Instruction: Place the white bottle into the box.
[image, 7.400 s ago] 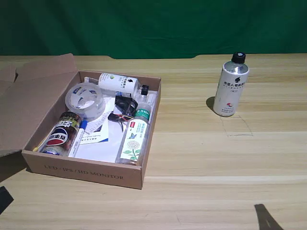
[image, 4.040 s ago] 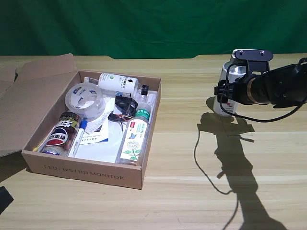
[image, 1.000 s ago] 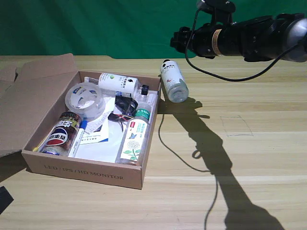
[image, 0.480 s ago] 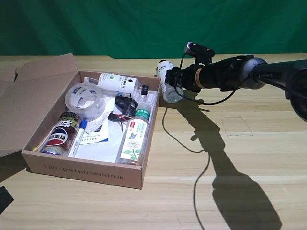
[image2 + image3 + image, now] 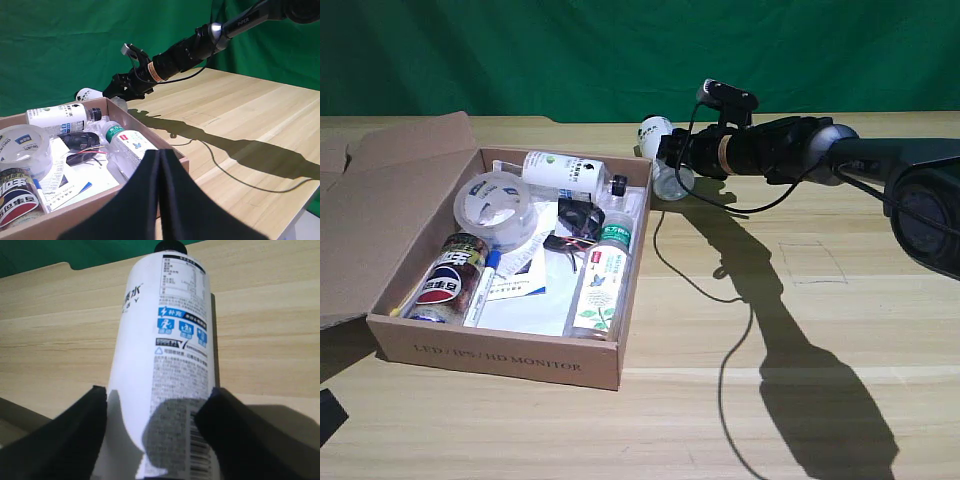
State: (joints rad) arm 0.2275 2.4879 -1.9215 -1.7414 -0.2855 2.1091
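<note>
The wooden table (image 5: 880, 330) fills the exterior view, with a green backdrop (image 5: 570, 50) behind it. The box (image 5: 500, 355), a wide shallow brown cardboard one with "MONITOR" lettering on its near wall and its big flap (image 5: 380, 200) folded out toward the exterior view's left, sits on the left half of the table. The right arm (image 5: 840, 155) reaches in from the exterior view's right, stretched low over the table toward the box's far right corner. Its gripper (image 5: 672, 152) is clamped on the white bottle (image 5: 658, 132), a finger (image 5: 60, 437) pressed against each side of the body in the right wrist view. The white bottle lies tilted, almost on its side, just outside the box beside that far right corner, its black cap (image 5: 170, 246) pointing away from the wrist camera. Inside the box lie another white bottle with dark print (image 5: 565, 172) along the far wall, a roll of clear tape (image 5: 492, 205), a clear bottle with a green band (image 5: 602, 285) along the right wall, a cola can (image 5: 448, 280), and a blue marker (image 5: 485, 285) on some papers (image 5: 525, 300)
</note>
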